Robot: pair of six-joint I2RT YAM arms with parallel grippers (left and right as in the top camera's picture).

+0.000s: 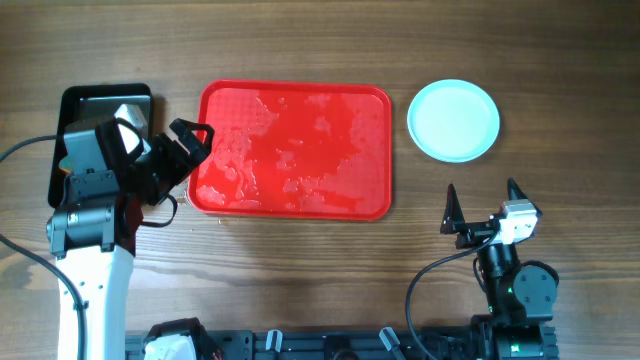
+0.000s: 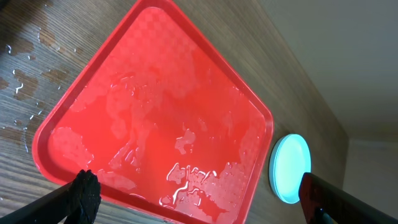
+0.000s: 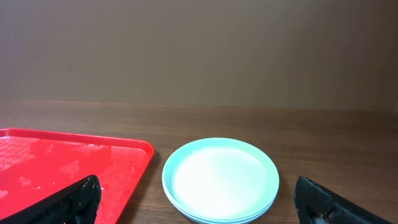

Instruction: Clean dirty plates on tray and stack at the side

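The red tray (image 1: pixel 294 150) lies in the middle of the table, wet with patches of water and with nothing on it; it also fills the left wrist view (image 2: pixel 155 118) and shows at the left of the right wrist view (image 3: pixel 62 165). The pale mint plates (image 1: pixel 453 120) sit stacked to the tray's right (image 3: pixel 221 179) (image 2: pixel 289 168). My left gripper (image 1: pixel 192 140) hovers open at the tray's left edge, holding nothing (image 2: pixel 199 202). My right gripper (image 1: pixel 482 203) stands open near the front edge, below the stack, empty (image 3: pixel 199 199).
A black rectangular tray (image 1: pixel 90 125) sits at the far left, partly under my left arm. Water droplets (image 2: pixel 22 74) spot the wood beside the red tray. Cables run along the front left of the table.
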